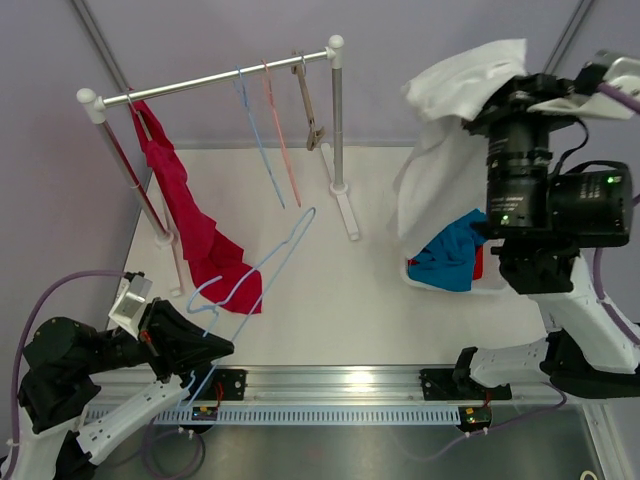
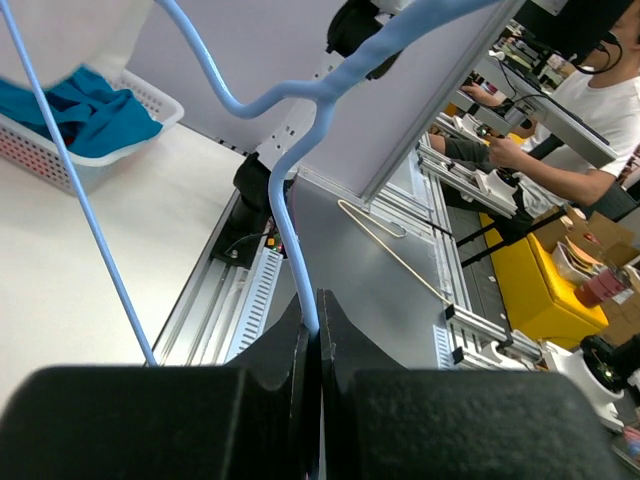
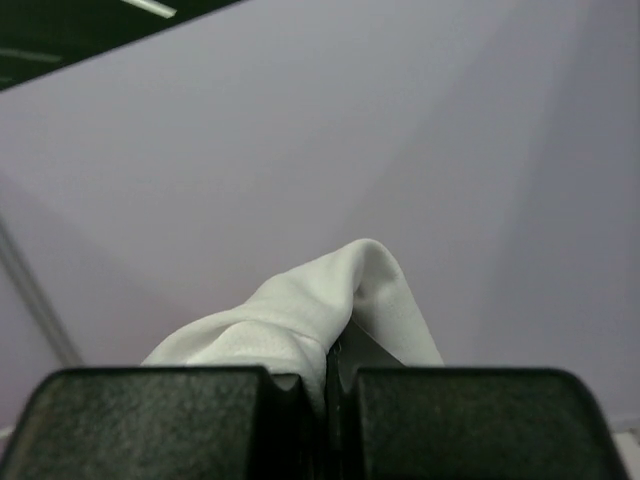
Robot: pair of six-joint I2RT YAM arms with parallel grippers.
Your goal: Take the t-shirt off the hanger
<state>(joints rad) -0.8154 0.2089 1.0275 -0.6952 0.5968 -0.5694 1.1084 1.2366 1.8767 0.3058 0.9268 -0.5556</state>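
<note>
So, lower left of the overhead shot: the left gripper point(image 2: 318, 310) is clenched on a shoulder of the light blue hanger point(image 2: 283, 230), which is bare and slants up toward the middle. At upper right, the right gripper point(image 3: 328, 385) is pinching the white t-shirt point(image 1: 440, 150), which dangles lengthwise over the basket point(image 2: 40, 150). Looks like the shirt's already free, with the basket directly below it.

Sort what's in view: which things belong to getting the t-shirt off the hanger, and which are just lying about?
Job: white t-shirt, gripped by right gripper; light blue hanger, gripped by left gripper.
Lying about: rack, red garment, basket, blue cloth, wooden hanger.
</note>
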